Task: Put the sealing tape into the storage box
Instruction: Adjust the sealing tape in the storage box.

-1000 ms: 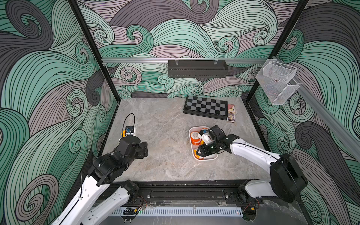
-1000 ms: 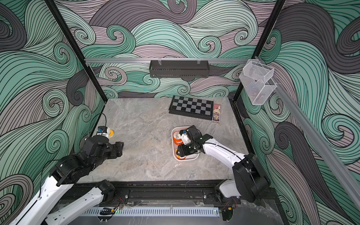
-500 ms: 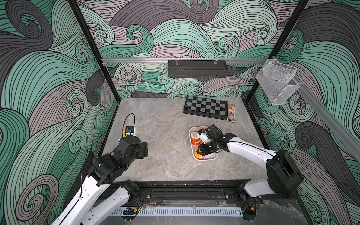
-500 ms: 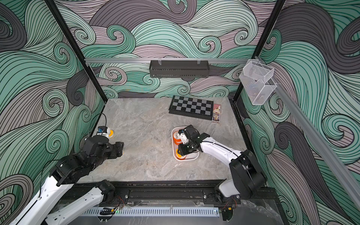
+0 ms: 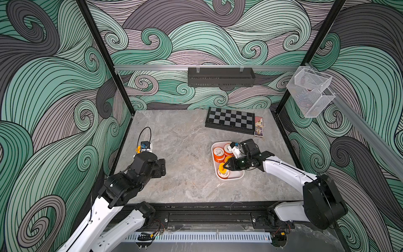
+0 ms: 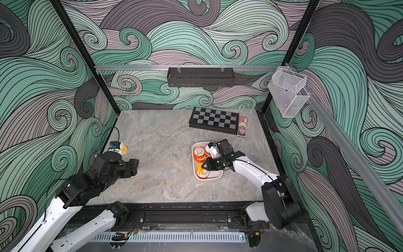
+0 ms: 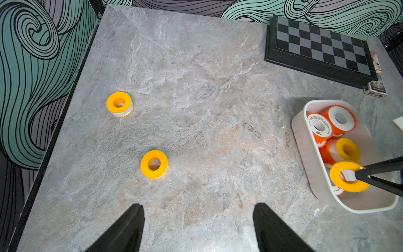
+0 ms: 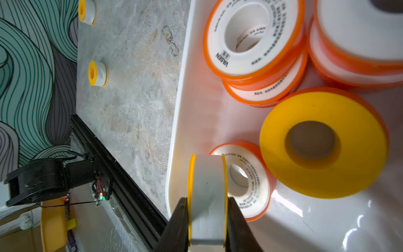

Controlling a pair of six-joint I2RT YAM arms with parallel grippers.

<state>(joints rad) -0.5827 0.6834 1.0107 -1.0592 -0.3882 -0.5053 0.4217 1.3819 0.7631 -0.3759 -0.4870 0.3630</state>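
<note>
The storage box (image 5: 231, 178) (image 6: 209, 179) (image 7: 302, 139) (image 8: 174, 122) is a white tray at the table's right. It holds orange-rimmed sealing tape spools (image 5: 218, 153) (image 7: 320, 128) (image 8: 253, 37) and a yellow one (image 7: 347, 150) (image 8: 322, 141). My right gripper (image 5: 225, 167) (image 6: 202, 166) (image 8: 207, 198) is shut on a yellow spool (image 5: 222, 167) (image 7: 346, 176) (image 8: 207, 185), pinching its flat faces over the box's near end. Two yellow spools (image 7: 119, 104) (image 7: 154, 164) (image 8: 97, 73) lie on the table at the left. My left gripper (image 5: 161, 168) (image 6: 135, 167) (image 7: 197, 209) is open and empty, just short of them.
A black chessboard (image 5: 231, 120) and a small card box (image 5: 258, 128) lie at the back right. A long black bin (image 5: 220, 76) hangs on the back rail. Clear mesh baskets (image 5: 309, 89) hang on the right post.
My right gripper's jaws have closed onto the yellow spool at the box's near end. The left arm has not moved.
</note>
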